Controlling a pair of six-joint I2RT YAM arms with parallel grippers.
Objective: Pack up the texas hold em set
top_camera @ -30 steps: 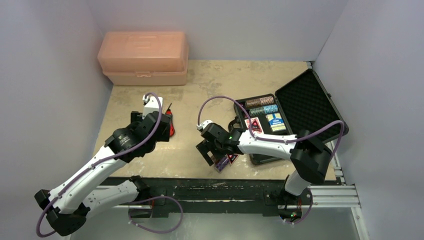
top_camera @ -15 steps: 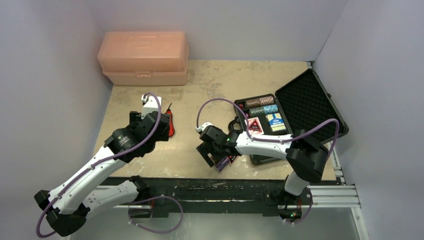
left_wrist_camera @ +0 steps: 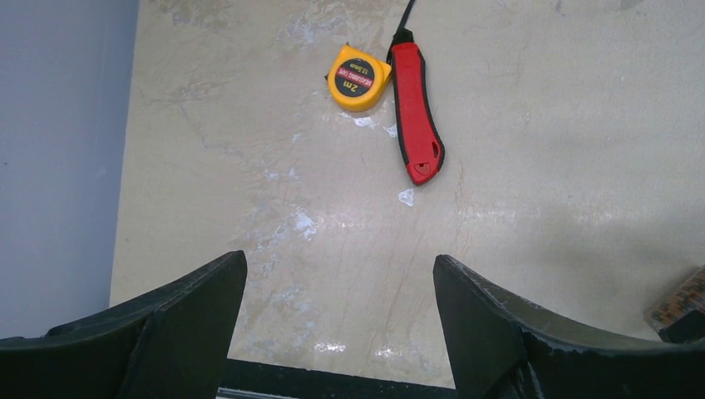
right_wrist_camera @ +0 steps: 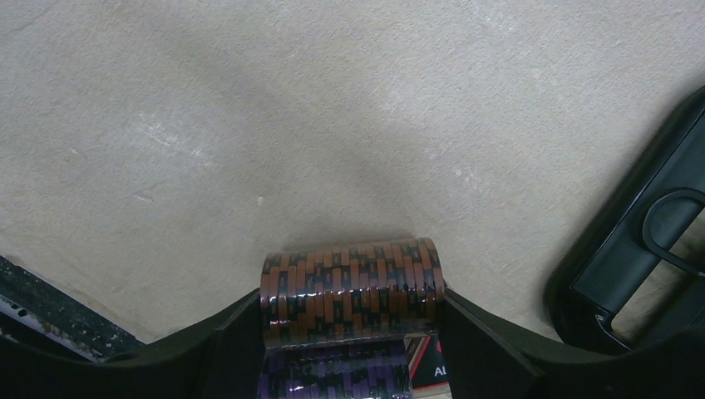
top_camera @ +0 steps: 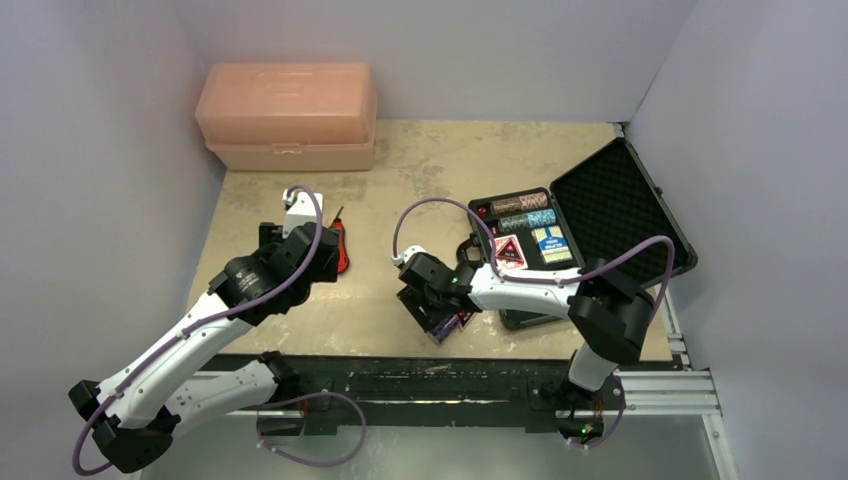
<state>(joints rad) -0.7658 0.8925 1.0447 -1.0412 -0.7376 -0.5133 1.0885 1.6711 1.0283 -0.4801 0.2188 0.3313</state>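
R tool (right_wrist_camera: 351,306) grips chip stack (right_wrist_camera: 349,287) nr table edge (right_wrist_camera: 41,278).

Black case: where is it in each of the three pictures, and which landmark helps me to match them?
Top external: right of centre, the black case lies open, lid toward the back right.
Left wrist: not in it.
Right wrist: black case at the right edge, handle showing.
Shared landmark: the beige table, under everything in all three views.
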